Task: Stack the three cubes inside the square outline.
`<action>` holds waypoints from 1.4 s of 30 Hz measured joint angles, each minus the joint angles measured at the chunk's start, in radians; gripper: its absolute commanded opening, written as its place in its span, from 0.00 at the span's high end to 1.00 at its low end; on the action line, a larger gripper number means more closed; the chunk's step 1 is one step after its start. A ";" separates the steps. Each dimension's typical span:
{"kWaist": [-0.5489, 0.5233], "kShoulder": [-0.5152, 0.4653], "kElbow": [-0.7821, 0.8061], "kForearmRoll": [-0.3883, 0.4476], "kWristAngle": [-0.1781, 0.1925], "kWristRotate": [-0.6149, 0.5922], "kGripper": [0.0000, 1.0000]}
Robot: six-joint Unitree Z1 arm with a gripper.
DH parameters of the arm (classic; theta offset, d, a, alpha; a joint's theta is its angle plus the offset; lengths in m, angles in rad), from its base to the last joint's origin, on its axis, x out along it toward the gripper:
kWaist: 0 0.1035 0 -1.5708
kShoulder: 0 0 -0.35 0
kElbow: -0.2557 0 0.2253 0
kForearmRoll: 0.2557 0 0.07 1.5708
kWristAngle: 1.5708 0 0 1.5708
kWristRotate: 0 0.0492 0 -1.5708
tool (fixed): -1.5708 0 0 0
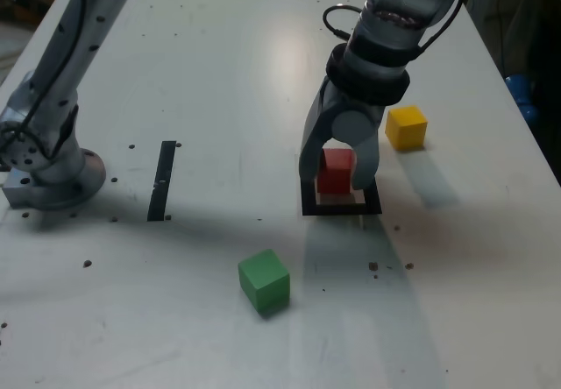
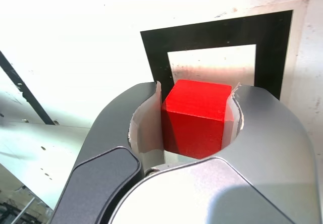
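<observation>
Here, end effector (image 2: 199, 87) tight around one red cube (image 2: 196, 120); elsewhere, one green (image 1: 265, 280), one yellow (image 1: 406, 129).

The cube (image 2: 194, 120) is solid red, brighter on its upper face and darker on its side. Another cube (image 1: 406, 128) is plain yellow-orange, and a third cube (image 1: 265, 280) is solid green. The square outline (image 2: 217, 32) is black around a whitish centre with faint reddish smudges. The strip (image 1: 162, 181) is black. The table (image 1: 202, 319) is off-white, speckled with small dark spots. The end effector (image 2: 197, 128) is grey, lined with paler, whitish inner surfaces.
</observation>
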 measured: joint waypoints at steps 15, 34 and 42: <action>0.000 -0.003 -0.008 -0.004 0.010 0.010 0.00; 0.065 -0.068 -0.148 0.068 0.116 0.131 0.00; 0.127 0.028 -0.274 0.097 0.090 0.139 0.00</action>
